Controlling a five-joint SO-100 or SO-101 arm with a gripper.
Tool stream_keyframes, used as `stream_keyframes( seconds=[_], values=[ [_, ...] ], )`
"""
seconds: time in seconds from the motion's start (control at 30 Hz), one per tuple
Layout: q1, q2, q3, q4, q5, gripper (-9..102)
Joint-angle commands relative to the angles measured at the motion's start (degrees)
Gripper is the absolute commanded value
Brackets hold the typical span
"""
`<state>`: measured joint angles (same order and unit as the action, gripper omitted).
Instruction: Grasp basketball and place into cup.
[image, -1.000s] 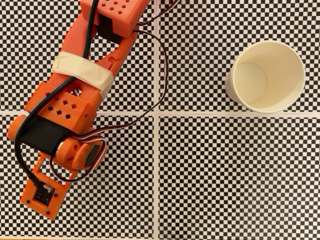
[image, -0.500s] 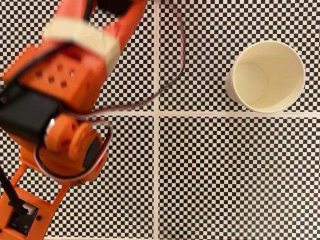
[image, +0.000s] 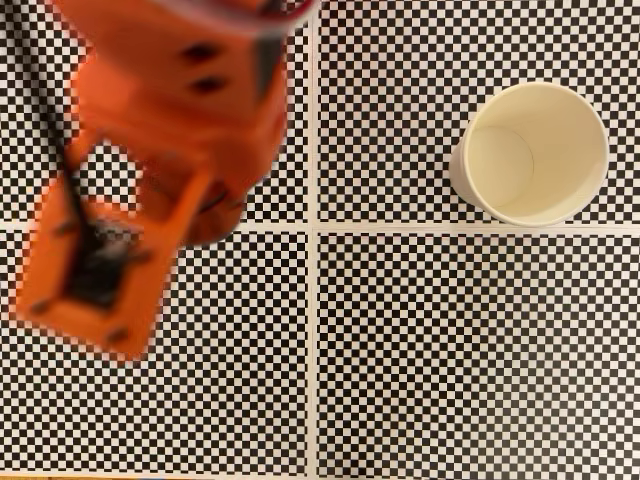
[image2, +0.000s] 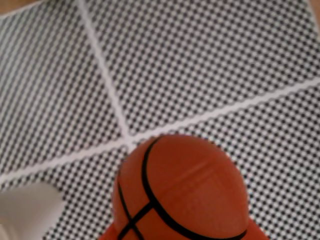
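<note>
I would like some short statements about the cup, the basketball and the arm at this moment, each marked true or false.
1. The cup stands upright with its mouth open. True.
2. The basketball already lies inside the cup. False: in the fixed view the cup is empty, and the wrist view shows the ball close under the camera, above the checkered mat.
3. The orange arm is in the left half of the fixed view, apart from the cup. True.
4. The cup lies tipped on its side. False: it stands upright.
5. The mat is plain white. False: it is a black-and-white check with white lines.
</note>
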<state>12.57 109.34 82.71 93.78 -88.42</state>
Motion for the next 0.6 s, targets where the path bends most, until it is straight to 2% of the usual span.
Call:
stream_keyframes(
  seconds=[0.0,0.27,0.57],
  values=[
    [-3.8,7.1,6.0,-1.6,0.5,13],
    [-14.2,10.1,7.6,-2.5,3.3,13],
    [-21.7,15.1,6.8,-2.0,4.5,9]
  ],
)
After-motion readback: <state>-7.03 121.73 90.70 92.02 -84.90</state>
